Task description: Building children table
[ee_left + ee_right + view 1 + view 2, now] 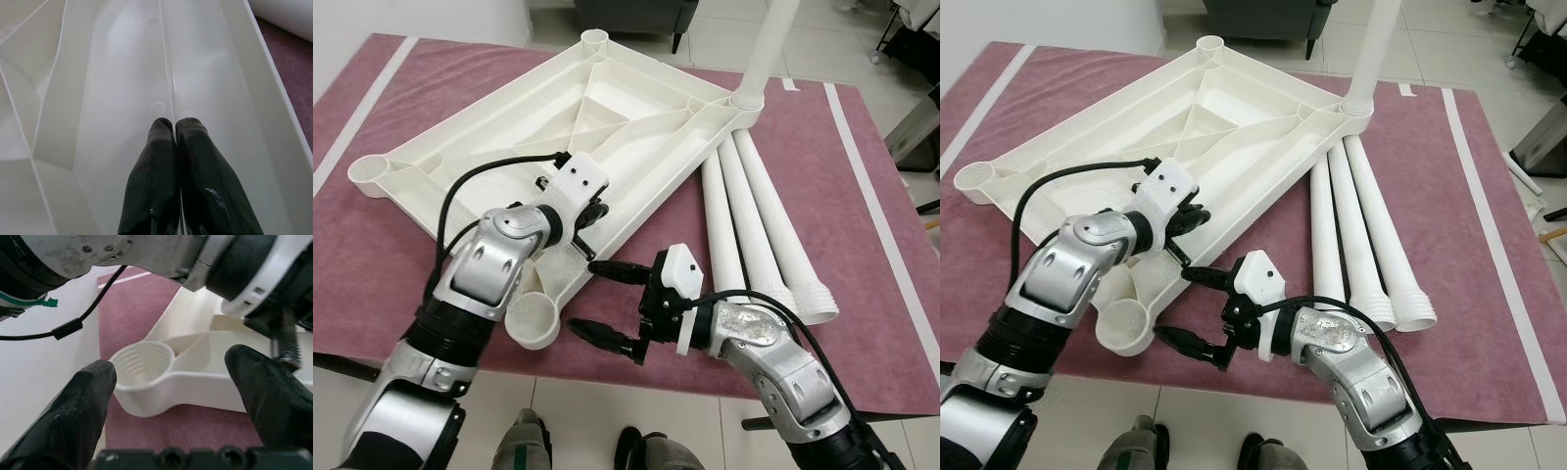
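With the upturned tabletop (607,108) flat on the maroon rug (862,196), my left hand (590,217) moves just above its ribbed underside, fingers (171,176) closed together, gripping nothing.
My right hand (607,304) hovers just off the near corner socket (144,363), fingers spread wide, empty, forearm bent in from the right. Tabletop is white plastic with a threaded socket at each corner; one leg (766,49) stands in the far socket, three loose legs (754,225) lie beside it.

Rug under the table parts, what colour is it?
Dark pink rug with a white stripe near each side; the left eye view shows it best.
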Robot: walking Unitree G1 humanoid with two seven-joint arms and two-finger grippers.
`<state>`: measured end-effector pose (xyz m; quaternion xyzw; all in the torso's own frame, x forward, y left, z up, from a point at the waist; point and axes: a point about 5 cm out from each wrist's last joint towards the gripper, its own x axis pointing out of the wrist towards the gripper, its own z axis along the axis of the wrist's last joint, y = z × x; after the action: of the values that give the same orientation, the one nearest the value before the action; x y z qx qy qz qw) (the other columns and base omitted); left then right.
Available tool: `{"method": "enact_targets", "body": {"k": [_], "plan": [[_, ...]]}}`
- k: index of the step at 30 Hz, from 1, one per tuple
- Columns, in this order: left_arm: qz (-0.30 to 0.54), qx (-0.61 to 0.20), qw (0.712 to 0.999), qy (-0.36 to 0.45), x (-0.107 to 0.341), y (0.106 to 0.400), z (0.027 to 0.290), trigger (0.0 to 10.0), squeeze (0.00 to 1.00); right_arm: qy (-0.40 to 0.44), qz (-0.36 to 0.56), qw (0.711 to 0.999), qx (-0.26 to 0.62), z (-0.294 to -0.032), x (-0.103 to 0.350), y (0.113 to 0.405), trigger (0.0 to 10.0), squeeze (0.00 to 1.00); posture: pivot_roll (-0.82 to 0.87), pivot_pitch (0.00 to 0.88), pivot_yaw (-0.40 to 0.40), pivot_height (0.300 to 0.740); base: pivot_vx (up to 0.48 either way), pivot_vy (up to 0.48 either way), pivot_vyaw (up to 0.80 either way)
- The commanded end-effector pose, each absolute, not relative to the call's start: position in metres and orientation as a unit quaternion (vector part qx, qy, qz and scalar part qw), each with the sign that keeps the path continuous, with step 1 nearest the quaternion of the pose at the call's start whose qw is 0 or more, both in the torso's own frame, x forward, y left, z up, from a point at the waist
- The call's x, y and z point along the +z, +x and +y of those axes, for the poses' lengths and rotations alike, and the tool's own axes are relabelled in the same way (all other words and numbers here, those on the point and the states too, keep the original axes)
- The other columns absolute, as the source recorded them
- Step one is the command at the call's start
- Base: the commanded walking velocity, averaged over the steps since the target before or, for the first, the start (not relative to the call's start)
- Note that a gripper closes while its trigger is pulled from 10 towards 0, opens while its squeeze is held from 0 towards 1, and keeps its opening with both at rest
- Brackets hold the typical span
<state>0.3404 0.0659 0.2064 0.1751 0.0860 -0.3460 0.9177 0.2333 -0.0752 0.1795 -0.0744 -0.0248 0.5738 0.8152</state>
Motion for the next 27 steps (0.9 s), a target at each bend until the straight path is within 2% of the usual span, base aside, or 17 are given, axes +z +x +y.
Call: {"method": "enact_targets", "body": {"k": [1,4,5,9,14,16,27], "plan": [[0.092,-0.32,0.926,0.177,0.203,0.344,0.068,10.0,0.0,-0.078,-0.021,0.811,0.579,-0.074,0.177,0.231,10.0,0.0,0.15,0.17,-0.009,0.74,0.0,0.0,0.0],[0.097,-0.3,0.934,0.167,0.202,0.348,0.072,10.0,0.0,-0.078,-0.021,0.811,0.579,-0.074,0.177,0.231,10.0,0.0,0.15,0.168,-0.008,0.74,0.0,0.0,0.0],[0.112,-0.252,0.952,0.131,0.201,0.355,0.084,10.0,0.0,-0.078,-0.021,0.811,0.579,-0.074,0.177,0.231,10.0,0.0,0.15,0.168,-0.006,0.74,0.0,0.0,0.0],[0.133,-0.191,0.97,0.074,0.2,0.363,0.098,10.0,0.0,-0.078,-0.021,0.811,0.579,-0.073,0.177,0.23,10.0,0.0,0.16,0.171,-0.008,0.74,0.0,0.0,0.0],[0.141,-0.154,0.977,0.047,0.199,0.365,0.105,10.0,0.0,-0.078,-0.021,0.81,0.58,-0.073,0.177,0.23,10.0,0.0,0.16,0.175,-0.009,0.74,0.0,0.0,0.0],[0.149,-0.092,0.984,0.022,0.196,0.371,0.118,10.0,0.0,-0.078,-0.021,0.81,0.581,-0.073,0.177,0.23,10.0,0.0,0.16,0.176,-0.01,0.74,0.0,0.0,0.0],[0.163,0.054,0.985,0.0,0.192,0.378,0.151,10.0,0.0,-0.078,-0.02,0.81,0.58,-0.073,0.177,0.231,10.0,0.0,0.16,0.183,-0.008,0.74,0.0,0.0,0.0]]}}
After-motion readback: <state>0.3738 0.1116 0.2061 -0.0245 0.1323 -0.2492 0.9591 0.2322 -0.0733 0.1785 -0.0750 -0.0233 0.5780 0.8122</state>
